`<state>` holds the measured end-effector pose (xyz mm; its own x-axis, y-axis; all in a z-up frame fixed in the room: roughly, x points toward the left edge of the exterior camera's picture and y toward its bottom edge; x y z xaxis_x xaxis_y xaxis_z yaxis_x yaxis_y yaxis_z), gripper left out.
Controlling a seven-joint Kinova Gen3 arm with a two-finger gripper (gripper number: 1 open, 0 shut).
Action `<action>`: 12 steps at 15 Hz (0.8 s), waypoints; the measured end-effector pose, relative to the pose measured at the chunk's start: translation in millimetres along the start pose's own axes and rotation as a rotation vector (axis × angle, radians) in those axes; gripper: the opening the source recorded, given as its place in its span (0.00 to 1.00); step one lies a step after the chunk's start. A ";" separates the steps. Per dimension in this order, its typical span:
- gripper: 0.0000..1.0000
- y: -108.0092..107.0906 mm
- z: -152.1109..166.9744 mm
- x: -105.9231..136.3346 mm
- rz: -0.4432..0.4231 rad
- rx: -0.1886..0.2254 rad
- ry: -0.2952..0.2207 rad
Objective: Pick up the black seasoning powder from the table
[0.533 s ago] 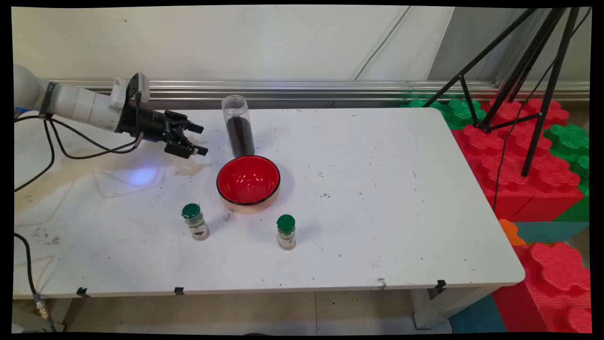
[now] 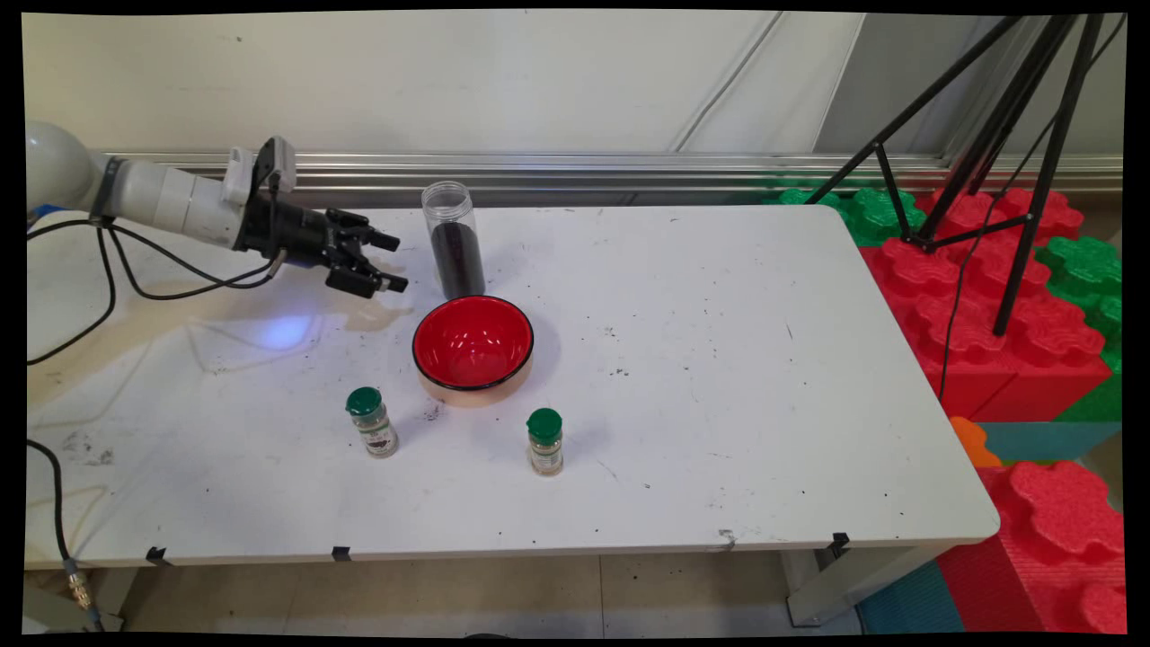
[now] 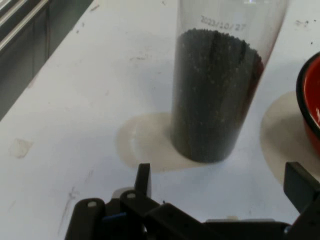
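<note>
The hand view's top edge cuts off the clear jar (image 3: 215, 90); its right edge cuts the red bowl (image 3: 311, 105).

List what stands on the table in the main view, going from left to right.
gripper → left green-capped spice jar → clear jar of dark grains → right green-capped spice jar. The red bowl overlaps the clear jar's span, so it is left out.

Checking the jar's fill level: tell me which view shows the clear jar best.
The hand view: the clear jar fills it, dark grains visible, though its top is cut off. The main view shows it whole but small, upright behind the red bowl.
</note>
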<state>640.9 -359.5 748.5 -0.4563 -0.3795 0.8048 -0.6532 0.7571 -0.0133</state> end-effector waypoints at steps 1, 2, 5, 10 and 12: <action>1.00 -0.2 1.7 0.5 -0.001 -0.001 0.004; 1.00 -0.7 4.0 1.3 -0.001 -0.002 0.010; 1.00 -2.2 11.7 3.6 -0.002 -0.004 0.028; 1.00 -5.0 28.8 8.7 0.003 -0.012 0.062; 1.00 -6.3 33.9 10.1 0.004 -0.014 0.072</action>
<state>619.8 -386.2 736.6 -0.4136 -0.3375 0.8456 -0.6428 0.7660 -0.0087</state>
